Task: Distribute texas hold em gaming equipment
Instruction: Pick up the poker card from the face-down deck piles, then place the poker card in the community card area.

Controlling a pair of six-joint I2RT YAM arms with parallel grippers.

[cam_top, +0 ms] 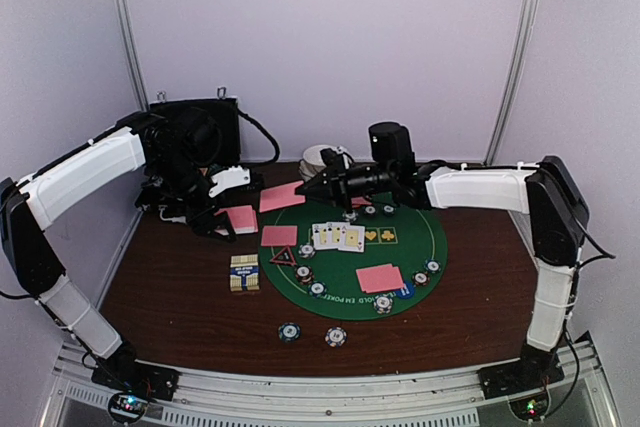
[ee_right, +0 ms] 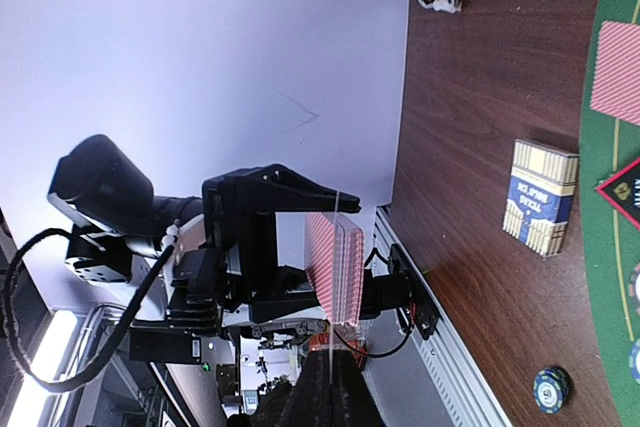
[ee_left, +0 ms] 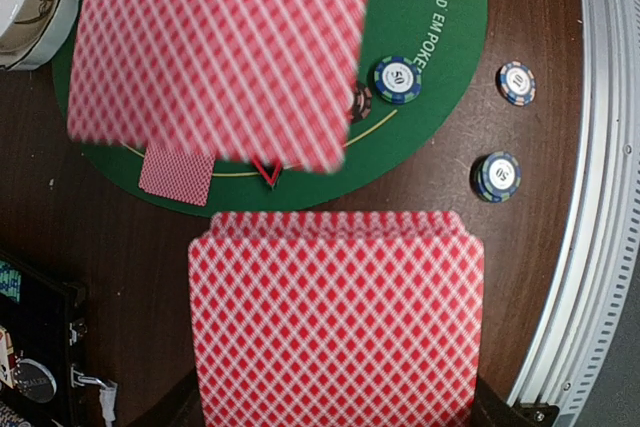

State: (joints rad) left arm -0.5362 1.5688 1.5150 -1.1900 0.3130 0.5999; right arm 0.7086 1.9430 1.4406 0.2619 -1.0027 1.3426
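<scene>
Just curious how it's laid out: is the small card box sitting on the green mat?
No, the card box rests on the bare brown table beside the green mat, outside its edge.

Top view: high behind the near edge, covering the whole counter [cam_top: 170,287]. Left wrist: close, looking down past its cards [ee_left: 335,317]. Right wrist: rolled sideways, facing the left edge. All 3 share the green mat [cam_top: 415,232].
</scene>
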